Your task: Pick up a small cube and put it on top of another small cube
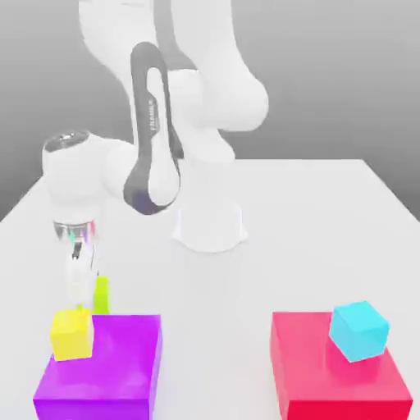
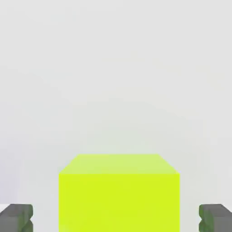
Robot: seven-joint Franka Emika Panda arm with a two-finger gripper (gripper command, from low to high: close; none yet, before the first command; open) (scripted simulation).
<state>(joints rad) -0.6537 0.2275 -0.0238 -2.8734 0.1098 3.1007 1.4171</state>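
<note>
**Purple block (image 1: 119, 353) in front, lime cube (image 1: 102, 295) ungrasped behind it**

The yellow cube (image 1: 72, 335) was carried on the purple block, and the cyan cube (image 1: 359, 330) on the red block (image 1: 303, 361), at the exterior view's right. The lime cube was seen just behind the purple block, on the surface (image 1: 246, 283). The gripper (image 2: 116, 218) was open, its fingers parted with a gap left at each side of the cube; nothing was grasped. The step in hand was judged to be the final lining-up for the grasp. Both gaps needed to be kept even, and the cube's sides fully straddled before closing, lest it be pinched by an edge and tilted. Contact with the nearby yellow cube was best avoided.
</note>
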